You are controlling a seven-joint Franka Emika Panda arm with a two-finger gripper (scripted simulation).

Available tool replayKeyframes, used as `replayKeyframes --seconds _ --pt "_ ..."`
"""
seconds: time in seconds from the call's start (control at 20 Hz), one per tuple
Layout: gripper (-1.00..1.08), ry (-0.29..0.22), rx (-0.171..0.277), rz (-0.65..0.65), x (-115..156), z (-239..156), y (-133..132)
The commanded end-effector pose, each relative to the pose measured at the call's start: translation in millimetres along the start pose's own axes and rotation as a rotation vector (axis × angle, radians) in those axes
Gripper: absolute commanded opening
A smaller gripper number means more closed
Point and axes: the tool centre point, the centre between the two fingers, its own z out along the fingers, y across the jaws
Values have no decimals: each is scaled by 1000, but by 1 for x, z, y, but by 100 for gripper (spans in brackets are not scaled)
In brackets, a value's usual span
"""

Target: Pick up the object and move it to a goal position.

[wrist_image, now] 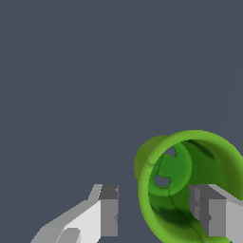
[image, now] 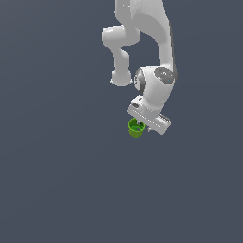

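Observation:
The object is a small bright green cup (image: 135, 129), just under the white arm's hand in the exterior view. In the wrist view the cup (wrist_image: 182, 161) is seen from its open mouth, with its base and two small holes showing inside. My gripper (wrist_image: 154, 211) straddles one side of the cup's rim. One finger (wrist_image: 211, 213) is inside the cup and the other finger (wrist_image: 108, 209) is outside it, with a gap to the wall. The jaws stand open. In the exterior view the gripper (image: 141, 126) is mostly hidden by the hand.
The plain dark grey floor (image: 57, 180) fills the surroundings. The white arm (image: 156, 57) rises toward the top of the exterior view. No other objects show.

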Motion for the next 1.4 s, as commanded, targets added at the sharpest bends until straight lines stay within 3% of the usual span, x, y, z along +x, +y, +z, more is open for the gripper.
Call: replayKeyframes --seconds 0.0,0.8,0.85,1.35 --pt "28 1 0 9 -2 0 -1" --pt "28 1 0 11 -3 31 0" --pt "-100 1 0 11 -3 31 0" --pt "-100 1 1 11 -3 30 0"
